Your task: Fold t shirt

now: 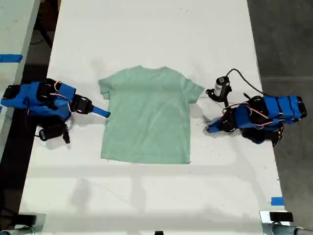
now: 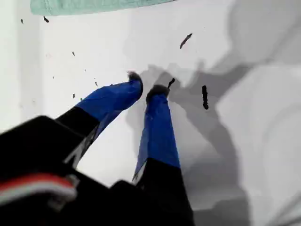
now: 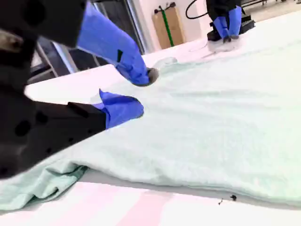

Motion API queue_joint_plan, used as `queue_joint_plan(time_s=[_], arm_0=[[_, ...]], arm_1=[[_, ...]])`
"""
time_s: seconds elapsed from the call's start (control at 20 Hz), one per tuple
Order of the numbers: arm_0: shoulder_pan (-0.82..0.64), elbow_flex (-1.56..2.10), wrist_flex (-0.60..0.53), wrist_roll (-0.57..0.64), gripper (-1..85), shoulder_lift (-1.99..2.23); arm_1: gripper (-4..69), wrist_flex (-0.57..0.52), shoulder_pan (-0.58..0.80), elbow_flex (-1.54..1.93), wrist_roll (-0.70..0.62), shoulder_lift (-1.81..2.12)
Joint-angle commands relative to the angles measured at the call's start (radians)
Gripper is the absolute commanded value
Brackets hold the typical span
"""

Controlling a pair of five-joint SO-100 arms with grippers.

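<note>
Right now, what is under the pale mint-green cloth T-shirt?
The pale mint-green cloth T-shirt lies spread flat on the white table, which shows bare all around it. Whatever lies beneath the cloth itself is covered and cannot be seen.

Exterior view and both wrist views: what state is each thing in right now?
t shirt: unfolded, spread flat on the table.
my first tool: jaws a narrow gap apart, empty, over bare table, clear of the shirt.
my second tool: jaws open, empty, at the shirt's edge.
</note>
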Motion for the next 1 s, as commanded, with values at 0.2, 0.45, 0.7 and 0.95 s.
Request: queue_joint_plan(time_s=[0.2, 0.45, 0.7, 0.95], arm_0=[[-0.33, 0.041, -0.014, -0.439, 24.1, 0.02], [-0.486, 0.041, -0.025, -0.572, 55.1, 0.02], [-0.641, 0.041, -0.12, -0.103, 6.5, 0.021], [-0.65, 0.041, -0.15, -0.091, 7.1, 0.021]], arm_1=[[4.7, -0.034, 0.272, 0.046, 0.442, 0.009], [2.9, -0.074, 0.474, 0.063, 0.445, 0.009], [1.0, -0.163, 0.63, 0.025, 0.334, 0.009], [19.9, -0.31, 0.778, -0.347, 0.123, -0.67]])
